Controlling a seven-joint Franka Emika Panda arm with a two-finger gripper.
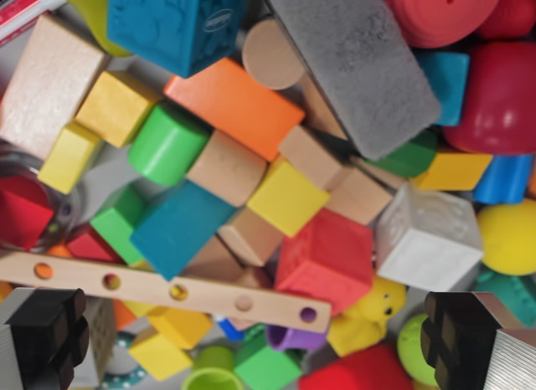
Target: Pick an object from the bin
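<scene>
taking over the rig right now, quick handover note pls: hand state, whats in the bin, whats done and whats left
Hand: open and empty, both fingers at the bottom corners of the wrist view, above the pile.
Bin: packed with toys. Between the fingers lie a wooden strip with holes, a red block and a yellow duck. Higher up are a teal block, a yellow cube, an orange block and a grey block.
Done: nothing picked yet.
Left: choose one piece, close on it, lift it out.

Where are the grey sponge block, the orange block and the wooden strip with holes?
Grey sponge block (352, 59), wrist view, middle of top face.
Orange block (234, 104), wrist view, centre of face.
Wooden strip (142, 287), wrist view, between two holes.
</scene>
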